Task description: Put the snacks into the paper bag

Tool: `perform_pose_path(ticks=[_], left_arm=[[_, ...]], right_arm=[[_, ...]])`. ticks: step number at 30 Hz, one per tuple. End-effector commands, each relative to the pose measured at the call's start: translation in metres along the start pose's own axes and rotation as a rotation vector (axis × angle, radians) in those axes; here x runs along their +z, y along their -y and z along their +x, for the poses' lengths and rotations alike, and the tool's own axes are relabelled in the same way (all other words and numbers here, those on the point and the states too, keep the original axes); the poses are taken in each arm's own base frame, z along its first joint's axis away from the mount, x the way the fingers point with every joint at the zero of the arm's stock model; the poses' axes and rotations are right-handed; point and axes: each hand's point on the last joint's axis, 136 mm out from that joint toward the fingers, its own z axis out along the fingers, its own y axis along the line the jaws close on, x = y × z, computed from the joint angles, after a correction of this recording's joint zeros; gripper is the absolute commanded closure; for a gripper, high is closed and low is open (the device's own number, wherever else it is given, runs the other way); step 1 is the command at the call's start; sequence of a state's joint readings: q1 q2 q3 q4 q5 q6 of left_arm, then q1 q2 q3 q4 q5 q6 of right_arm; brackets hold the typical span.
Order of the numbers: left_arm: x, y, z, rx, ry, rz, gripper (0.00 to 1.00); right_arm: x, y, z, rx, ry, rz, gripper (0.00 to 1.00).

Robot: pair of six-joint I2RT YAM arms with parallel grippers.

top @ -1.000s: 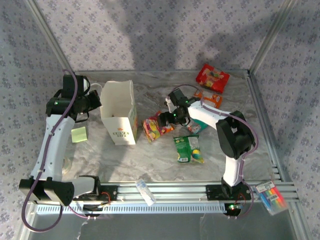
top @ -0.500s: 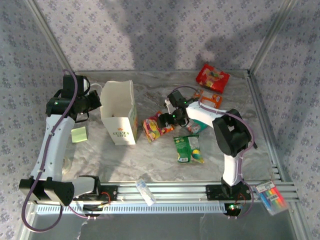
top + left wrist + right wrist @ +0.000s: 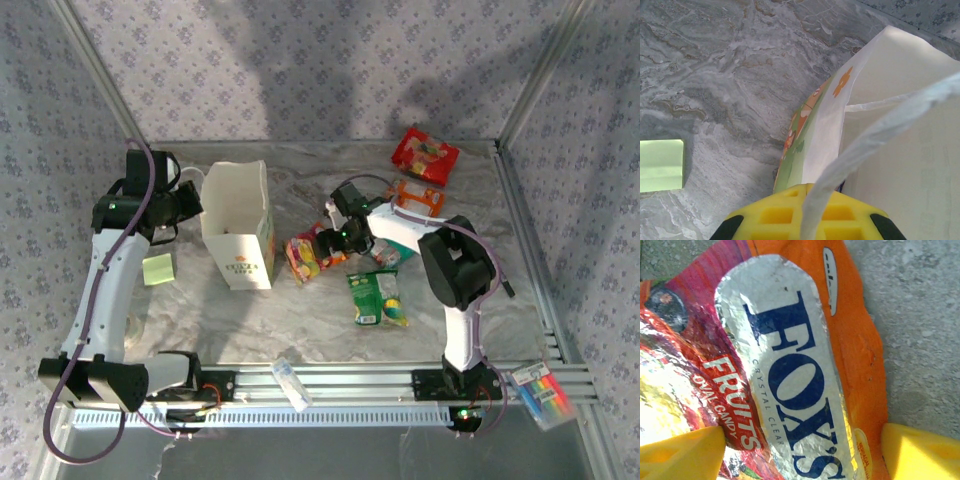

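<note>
The cream paper bag [image 3: 240,222] stands upright at the left, its mouth open upward. My left gripper [image 3: 188,204] is at its left rim; in the left wrist view the yellow fingers [image 3: 775,215] are shut on the bag's rim [image 3: 830,130], with the white cord handle [image 3: 875,135] running over them. My right gripper [image 3: 322,246] is open and straddles the red-orange Fox's packet [image 3: 304,256] [image 3: 790,380], one yellow finger [image 3: 680,452] on each side. The green packet [image 3: 378,298], teal packet [image 3: 393,253], orange packet [image 3: 418,197] and red packet [image 3: 425,155] lie on the table.
A green sticky pad [image 3: 157,268] lies left of the bag. A clear plastic tube [image 3: 291,383] rests on the front rail, and a marker pack [image 3: 543,392] sits at the front right. Metal frame posts border the marbled table.
My right gripper has lowered slightly over the red-orange packet. The left arm and the bag have not moved.
</note>
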State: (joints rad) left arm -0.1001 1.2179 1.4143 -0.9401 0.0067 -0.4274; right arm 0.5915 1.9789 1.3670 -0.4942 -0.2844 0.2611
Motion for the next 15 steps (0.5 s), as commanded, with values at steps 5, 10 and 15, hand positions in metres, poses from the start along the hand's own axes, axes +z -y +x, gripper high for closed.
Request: perform_pose_path(ticks=[5, 10, 15], left_arm=[[-0.0069, -0.0006, 0.0011, 0.017, 0.008, -0.001, 0.94], [-0.0085, -0.0003, 0.0005, 0.018, 0.012, 0.001, 0.94], [-0.0073, -0.0008, 0.0011, 0.017, 0.008, -0.002, 0.93]], right_arm=[[0.0074, -0.0020, 0.0078, -0.024, -0.049, 0.033, 0.32], [0.0040, -0.0002, 0.0049, -0.028, -0.039, 0.051, 0.45], [-0.0008, -0.0001, 0.0015, -0.031, -0.031, 0.063, 0.49]])
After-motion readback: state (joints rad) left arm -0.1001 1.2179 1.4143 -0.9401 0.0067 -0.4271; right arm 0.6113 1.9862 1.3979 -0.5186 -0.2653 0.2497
